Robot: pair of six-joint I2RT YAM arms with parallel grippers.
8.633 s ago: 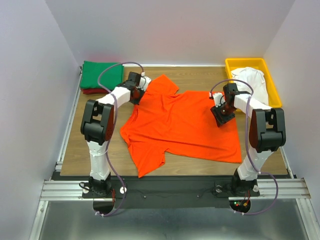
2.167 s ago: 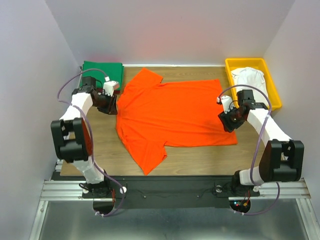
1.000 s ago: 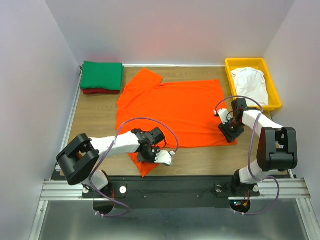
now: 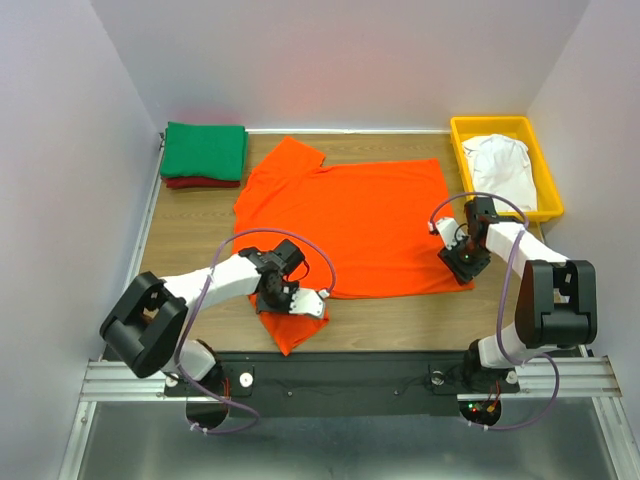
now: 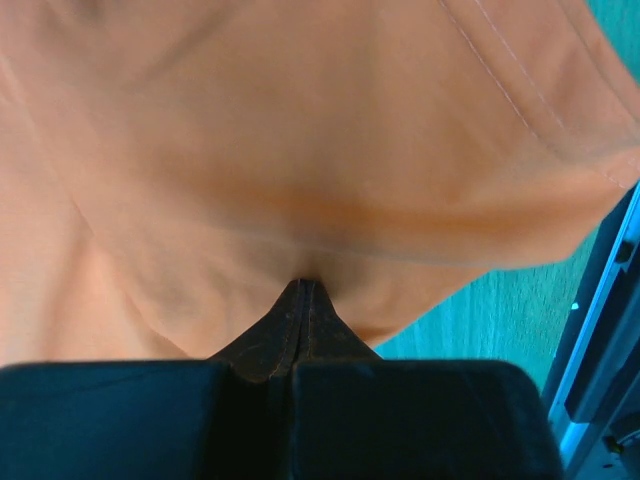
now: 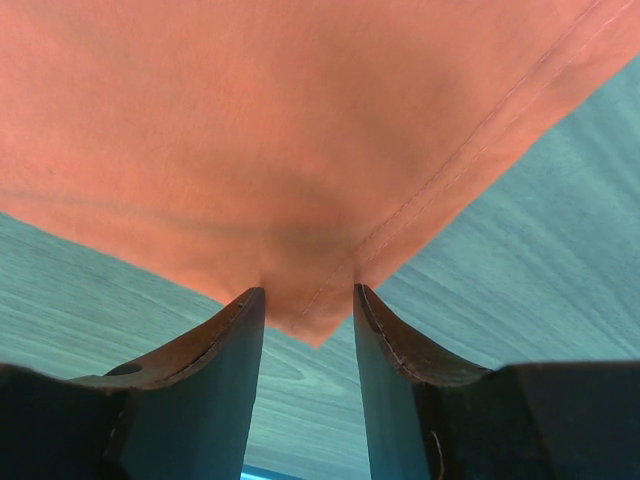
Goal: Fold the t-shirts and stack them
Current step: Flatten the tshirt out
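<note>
Orange shirt spread flat on table in top view, wrist views alone show grips, left gripper pinched closed on near sleeve, right gripper parted astride shirt's hem corner

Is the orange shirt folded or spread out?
Spread out. The orange shirt lies flat across the table with both sleeves showing and no fold; the left gripper pinches its near sleeve.

Four t-shirts in all: one orange t-shirt, one green t-shirt, one dark red t-shirt, one white t-shirt. One yellow tray. Two arms: the left arm and the right arm.
</note>
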